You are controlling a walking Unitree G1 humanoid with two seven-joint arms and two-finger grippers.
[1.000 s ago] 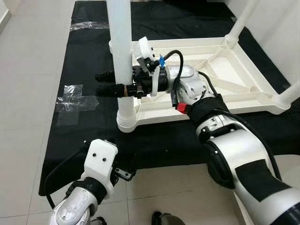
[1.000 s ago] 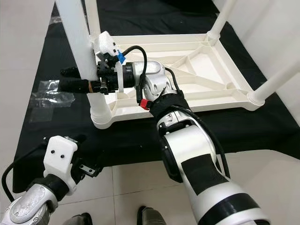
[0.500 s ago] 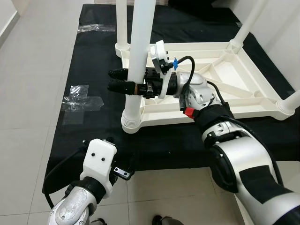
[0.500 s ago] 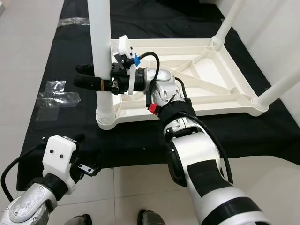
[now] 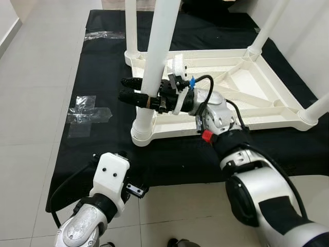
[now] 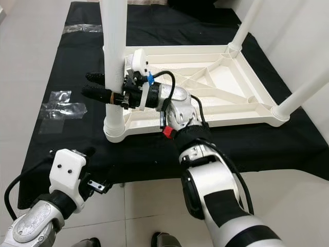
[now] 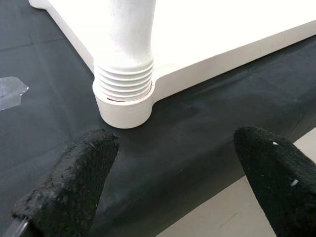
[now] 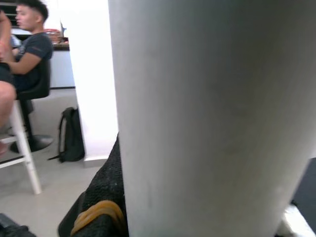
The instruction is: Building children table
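A white plastic children's table (image 5: 247, 98) lies upside down on a black mat (image 5: 103, 62). Its near-left leg (image 5: 159, 46) stands upright in the threaded corner socket (image 5: 141, 135). My right gripper (image 5: 124, 88) reaches in from the right and is shut on that leg a little above the socket, one black finger on each side. In the right wrist view the leg (image 8: 212, 118) sits close up with one finger (image 8: 106, 197) against it. My left gripper (image 7: 173, 168) hangs low at the mat's front edge, open, its fingers (image 7: 69, 187) wide apart and facing the socket (image 7: 123, 94).
Three more legs stand at the other corners (image 5: 131, 25) (image 5: 270, 23) (image 5: 316, 108). Clear tape (image 5: 87, 114) lies crumpled on the mat near its left edge. A person (image 8: 24, 54) sits on a chair in the background, a black backpack (image 8: 71, 140) beside them.
The picture has shifted only a little. My right gripper keeps its hold on the near-left leg. The left arm stays where it was.
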